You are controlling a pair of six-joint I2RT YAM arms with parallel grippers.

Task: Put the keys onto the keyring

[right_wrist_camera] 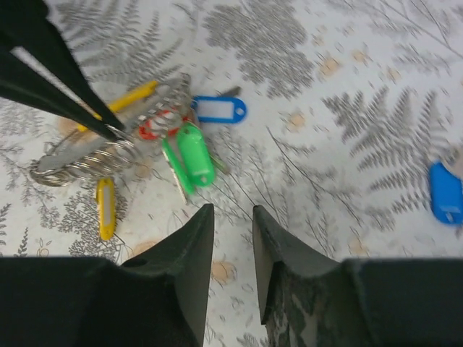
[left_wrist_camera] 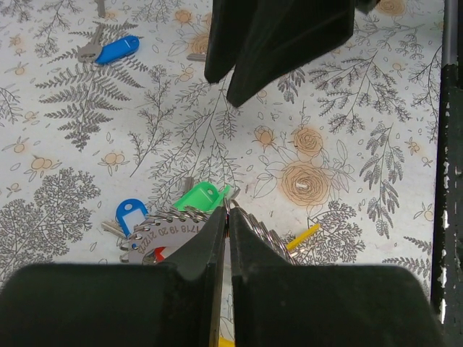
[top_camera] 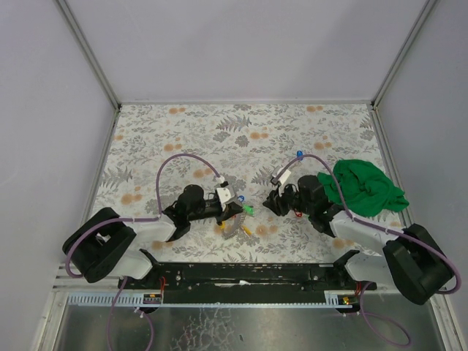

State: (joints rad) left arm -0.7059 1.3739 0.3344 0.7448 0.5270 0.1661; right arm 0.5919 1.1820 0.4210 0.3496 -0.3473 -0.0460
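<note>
The keyring (left_wrist_camera: 269, 233) is a coil of silvery wire held above the patterned table, with green (left_wrist_camera: 199, 196), blue (left_wrist_camera: 130, 215) and yellow (left_wrist_camera: 302, 236) tags and a numbered metal plate (left_wrist_camera: 163, 237) around it. My left gripper (left_wrist_camera: 228, 212) is shut on the ring's wire. In the right wrist view the keyring (right_wrist_camera: 79, 165) is at the left with its green tag (right_wrist_camera: 192, 155) just ahead of my right gripper (right_wrist_camera: 231, 215), which is open and empty above the table. A loose blue-tagged key (left_wrist_camera: 116, 49) lies apart, also visible as a blue key (top_camera: 299, 154) at the far right.
A crumpled green cloth (top_camera: 365, 186) lies right of the right arm. The right gripper's dark fingers (left_wrist_camera: 268, 50) hang at the top of the left wrist view. Grey walls close in the floral table (top_camera: 219, 124) on three sides.
</note>
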